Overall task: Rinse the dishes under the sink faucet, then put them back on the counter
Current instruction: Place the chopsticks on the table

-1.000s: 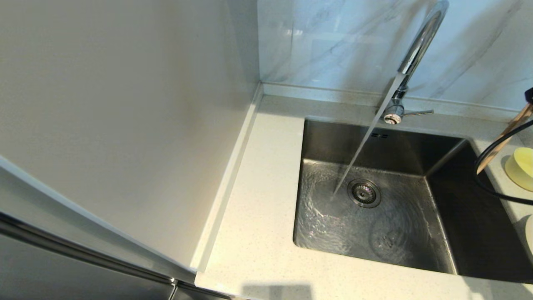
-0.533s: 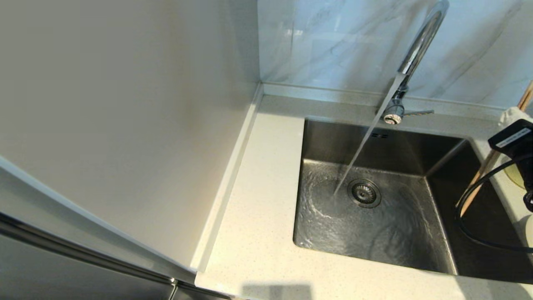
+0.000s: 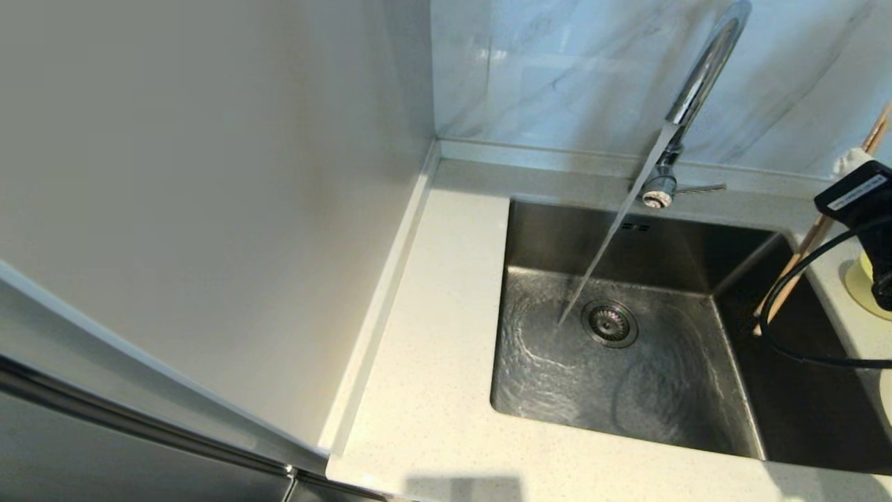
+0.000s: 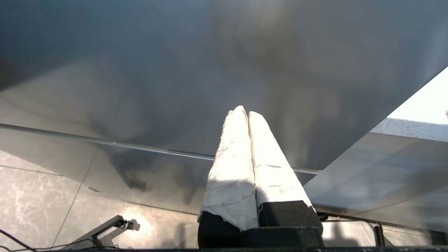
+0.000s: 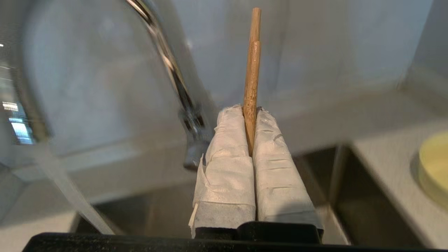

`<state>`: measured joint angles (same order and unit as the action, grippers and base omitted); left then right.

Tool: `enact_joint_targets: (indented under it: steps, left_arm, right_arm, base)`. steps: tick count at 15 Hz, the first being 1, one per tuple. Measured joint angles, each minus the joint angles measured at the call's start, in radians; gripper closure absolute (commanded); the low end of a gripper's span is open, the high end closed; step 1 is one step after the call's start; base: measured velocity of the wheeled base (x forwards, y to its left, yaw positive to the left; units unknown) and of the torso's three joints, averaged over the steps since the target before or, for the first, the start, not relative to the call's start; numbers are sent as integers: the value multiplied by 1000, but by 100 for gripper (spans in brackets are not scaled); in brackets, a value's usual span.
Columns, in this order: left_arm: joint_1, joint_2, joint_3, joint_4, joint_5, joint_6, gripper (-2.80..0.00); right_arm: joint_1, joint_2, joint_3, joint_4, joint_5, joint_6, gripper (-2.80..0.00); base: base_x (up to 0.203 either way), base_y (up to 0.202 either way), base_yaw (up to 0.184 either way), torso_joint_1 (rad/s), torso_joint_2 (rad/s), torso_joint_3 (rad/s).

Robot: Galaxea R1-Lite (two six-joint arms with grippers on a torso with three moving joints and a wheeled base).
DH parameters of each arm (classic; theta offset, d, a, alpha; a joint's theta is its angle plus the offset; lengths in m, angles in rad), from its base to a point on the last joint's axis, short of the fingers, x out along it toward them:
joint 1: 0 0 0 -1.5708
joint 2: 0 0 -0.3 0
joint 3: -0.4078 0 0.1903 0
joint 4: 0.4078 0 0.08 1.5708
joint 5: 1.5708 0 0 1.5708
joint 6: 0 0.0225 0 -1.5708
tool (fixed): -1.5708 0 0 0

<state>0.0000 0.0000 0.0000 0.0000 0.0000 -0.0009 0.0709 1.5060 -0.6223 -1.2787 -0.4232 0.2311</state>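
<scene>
My right gripper (image 3: 851, 162) hangs at the sink's far right edge, shut on the light-wood chopsticks (image 3: 787, 286). They slant down to the left, their lower tips over the steel basin (image 3: 557, 233). In the right wrist view the chopsticks (image 5: 252, 70) stick out between the wrapped fingertips of that gripper (image 5: 250, 110). The chrome sink faucet (image 3: 700, 77) is running, and its stream (image 3: 599, 258) lands left of the drain strainer (image 3: 609, 323), well left of the chopsticks. The pale-yellow bowl (image 3: 863, 282) sits on the counter (image 3: 432, 335) right of the sink, partly hidden by the arm. My left gripper (image 4: 244, 111) is shut and empty.
A tall pale panel (image 3: 209, 174) walls off the counter's left side. The marble wall (image 3: 557, 70) stands behind the faucet. A black cable (image 3: 787, 348) loops from my right arm over the basin's right part. My left gripper faces the tall panel above counter height.
My right gripper has come in from the right edge, carrying the chopsticks leftward; their lower tips now reach farther over the basin. The water keeps running.
</scene>
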Motion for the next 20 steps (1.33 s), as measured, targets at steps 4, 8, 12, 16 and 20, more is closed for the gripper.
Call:
enact_joint_targets:
  steps: [4, 8, 12, 16, 20]
  left_arm:
    - [0, 0, 0, 0, 0, 0, 0]
    - [0, 0, 0, 0, 0, 0, 0]
    - [0, 0, 0, 0, 0, -1, 0]
    - [0, 0, 0, 0, 0, 0, 0]
    - [0, 0, 0, 0, 0, 0, 0]
  right_arm:
    - [-106, -34, -292, 639, 13, 250, 0]
    - [-247, -66, -646, 1459, 135, 374, 0]
    - [-304, -112, -602, 1706, 212, 277, 0]
    - [-316, -218, -484, 1608, 396, -111, 0]
    - [-320, -228, -333, 1337, 416, -437, 0]
  base:
    - [0, 0, 0, 0, 0, 0]
    - [0, 0, 0, 0, 0, 0]
    - [0, 0, 0, 0, 0, 0]
    - [0, 0, 0, 0, 0, 0]
    - [0, 0, 0, 0, 0, 0]
